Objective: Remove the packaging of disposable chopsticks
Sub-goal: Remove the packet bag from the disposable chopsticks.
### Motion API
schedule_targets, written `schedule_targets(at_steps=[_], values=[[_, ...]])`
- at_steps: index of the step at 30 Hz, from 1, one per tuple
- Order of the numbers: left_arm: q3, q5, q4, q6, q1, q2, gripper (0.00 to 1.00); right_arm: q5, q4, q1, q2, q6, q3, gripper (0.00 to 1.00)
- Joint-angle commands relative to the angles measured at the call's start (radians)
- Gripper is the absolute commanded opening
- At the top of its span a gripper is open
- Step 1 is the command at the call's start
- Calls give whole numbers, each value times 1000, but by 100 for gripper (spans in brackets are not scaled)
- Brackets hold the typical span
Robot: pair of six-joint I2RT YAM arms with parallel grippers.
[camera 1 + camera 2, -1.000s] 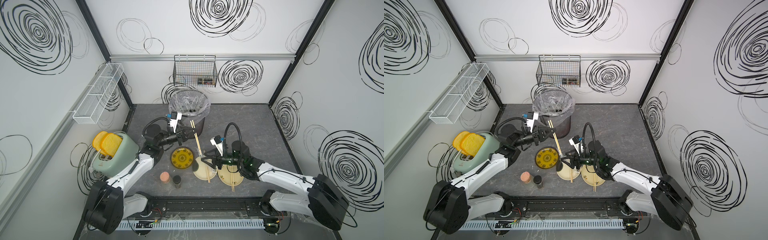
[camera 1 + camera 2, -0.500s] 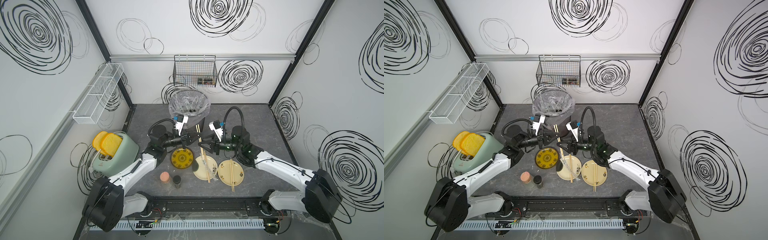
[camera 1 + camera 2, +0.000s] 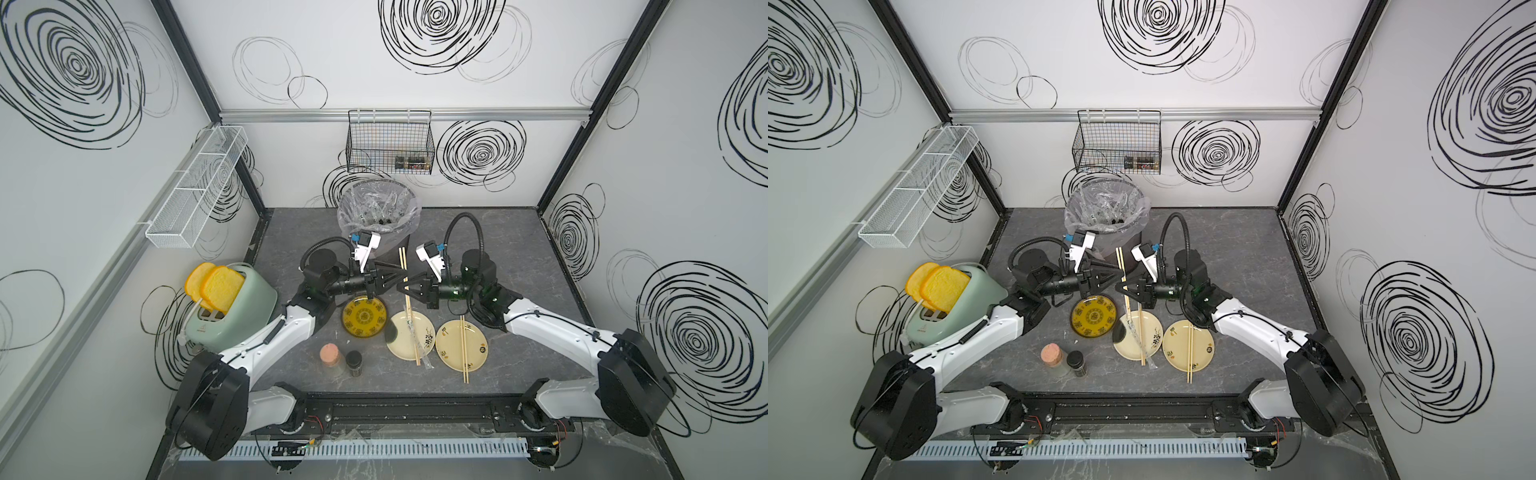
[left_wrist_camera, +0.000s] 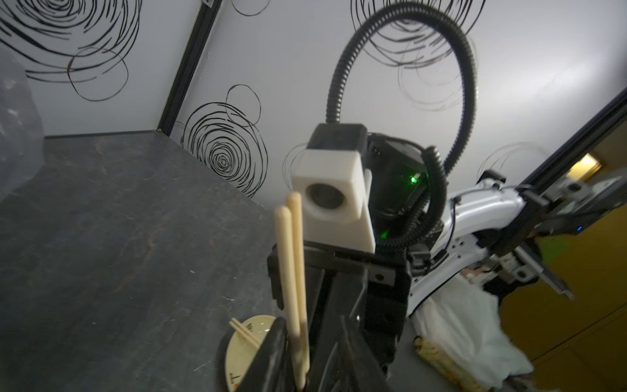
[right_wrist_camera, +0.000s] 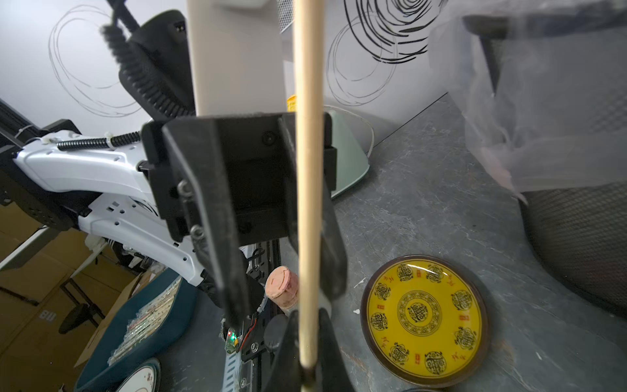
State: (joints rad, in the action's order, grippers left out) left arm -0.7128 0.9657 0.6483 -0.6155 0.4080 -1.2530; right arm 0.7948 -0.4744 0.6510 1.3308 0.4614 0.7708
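Here, seen from above and read left to right: the yellow plate (image 3: 365, 319) lies empty; behind it the lined bin (image 3: 347, 214) holds crumpled clear material with dark marks, though whether that is discarded packaging cannot be told. The left gripper (image 3: 395, 275) points toward the centre with its fingers (image 5: 210, 210) apart, the held pair (image 3: 402, 259) close against one of them but not pinched. This pair of disposable chopsticks stands roughly upright above the table, between the two grippers and in front of the bin. In the left wrist view the held pair (image 4: 288, 271) shows bare wood along its upper length, while its lower end is hidden, but from above a clear sleeve shows there. The right gripper (image 3: 409, 286) faces the left one, its fingers (image 5: 283, 356) pressed together on this pair. On the middle plate (image 3: 401, 351) a second pair (image 3: 414, 349) lies with the held pair's clear sleeve (image 3: 424, 358) hanging across it. On the right plate (image 3: 451, 353) a third pair (image 3: 464, 353) lies bare. One pair thus looks finished and the held one seems largely unwrapped; what is left is to pull the clear sleeve off its lower end, set it down, perhaps on the empty plate, and to clear any loose sleeve into the bin.
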Motion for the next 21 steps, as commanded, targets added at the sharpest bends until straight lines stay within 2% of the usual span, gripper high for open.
schedule_targets(at_steps=[1, 6, 9, 12, 14, 16, 21], values=[[-29, 4, -9, 59, -20, 61, 46, 31, -114, -42, -32, 54, -71, 0], [58, -119, -215, 163, -19, 167, 57, 45, -257, -94, -49, 102, -168, 0], [167, -155, -239, 168, 28, 219, 62, 48, -322, -126, -50, 124, -211, 0], [226, -218, -276, 184, 124, 228, 64, 26, -339, -142, -55, 126, -245, 0], [241, -282, -285, 220, 206, 215, 67, 21, -362, -150, -64, 134, -274, 0], [260, -338, -232, 204, 269, 174, 69, 6, -383, -154, -77, 139, -298, 0], [217, -352, -82, 166, 350, 4, 70, -18, -396, -157, -100, 139, -326, 0]])
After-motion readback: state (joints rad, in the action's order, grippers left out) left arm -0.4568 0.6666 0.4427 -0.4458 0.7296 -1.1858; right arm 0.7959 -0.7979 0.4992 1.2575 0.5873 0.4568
